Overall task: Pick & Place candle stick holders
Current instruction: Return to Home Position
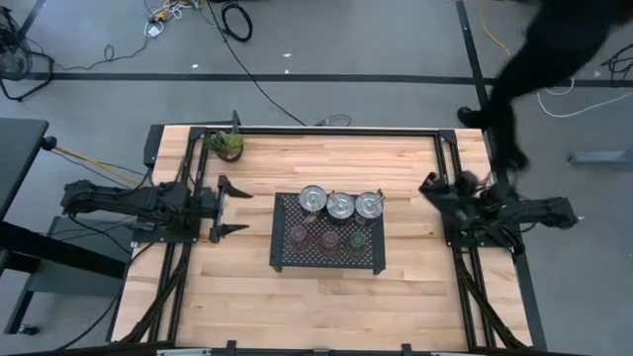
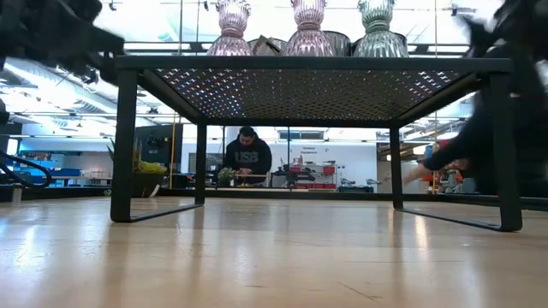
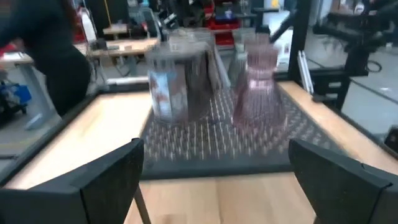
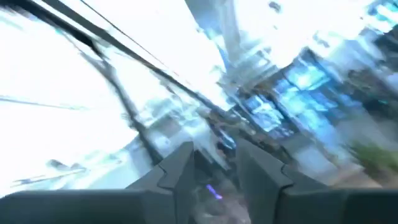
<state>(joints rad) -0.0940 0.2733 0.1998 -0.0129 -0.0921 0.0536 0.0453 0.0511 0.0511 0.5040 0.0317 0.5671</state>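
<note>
The right hand (image 1: 435, 188), at the counter's (image 1: 396, 297) right edge, was too blurred for its grip to be told; the left hand (image 1: 242, 211) hung wide open and empty beside the black mesh tray (image 1: 280, 259). On the tray stood six candle stick holders (image 1: 341, 222): three silver cups (image 1: 341, 206) behind, three tinted glass ones (image 1: 328, 239) in front.

The mesh tray (image 1: 297, 259) is perforated metal, matt black. Beneath the tray, the table (image 1: 247, 297) is pale wood planking, smooth with a slight sheen. On the tray, three silver cups (image 1: 340, 206) are polished, shiny metal; three glass holders (image 2: 308, 17) are ribbed, tinted and glossy.
</note>
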